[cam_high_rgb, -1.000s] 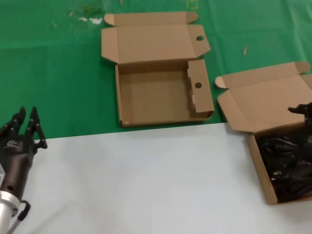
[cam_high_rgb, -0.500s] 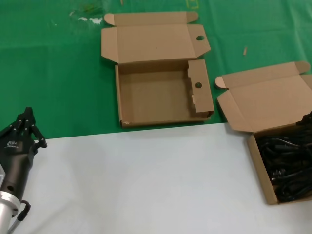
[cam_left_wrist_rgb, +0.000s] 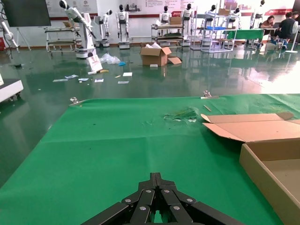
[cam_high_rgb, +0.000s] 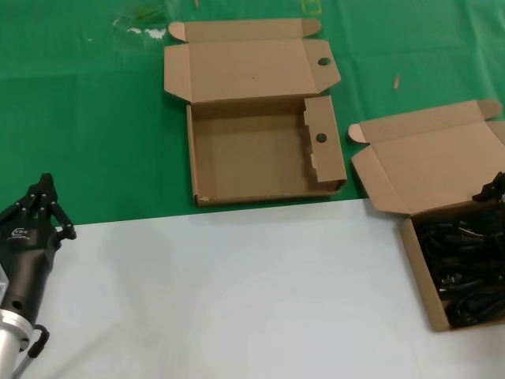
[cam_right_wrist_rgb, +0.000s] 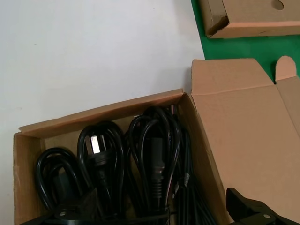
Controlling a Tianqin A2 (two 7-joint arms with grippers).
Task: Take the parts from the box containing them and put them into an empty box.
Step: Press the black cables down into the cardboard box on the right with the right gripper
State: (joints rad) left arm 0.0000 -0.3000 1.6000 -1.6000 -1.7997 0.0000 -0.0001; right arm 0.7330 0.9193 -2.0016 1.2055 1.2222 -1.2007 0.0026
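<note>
Item 1: my left gripper [cam_high_rgb: 45, 183] sat parked at the near left of the work surface, where the green cloth [cam_high_rgb: 87, 118] met the pale grey sheet [cam_high_rgb: 221, 292]. Its fingers were drawn together to a point, nothing between them; the left wrist view confirmed the black fingertips meeting over the cloth.

Item 2: my right gripper [cam_high_rgb: 492, 189] showed only as a small black tip at the far right edge of the head view, over the rear of the full box. In the right wrist view two black finger parts [cam_right_wrist_rgb: 248, 211] stood spread wide apart above the cords, holding nothing.

Item 3: the box containing them [cam_high_rgb: 418, 260], plain brown cardboard, lay at the right, resting mostly on the grey sheet, its lid folded back toward the cloth with a rounded ear tab at the corner.

Item 4: the parts [cam_right_wrist_rgb: 154, 154], black power cords, lay coiled in loops inside that box, filling it side by side. One plug showed two metal pins; a second, chunkier plug lay beside it.

Item 5: an empty box [cam_high_rgb: 260, 150], shallow and wide, lay on the cloth beyond the centre, well apart from both grippers. Its lid was laid flat away from me, a round hole in the lid tab and another in the inner flap folded over its right side.
</note>
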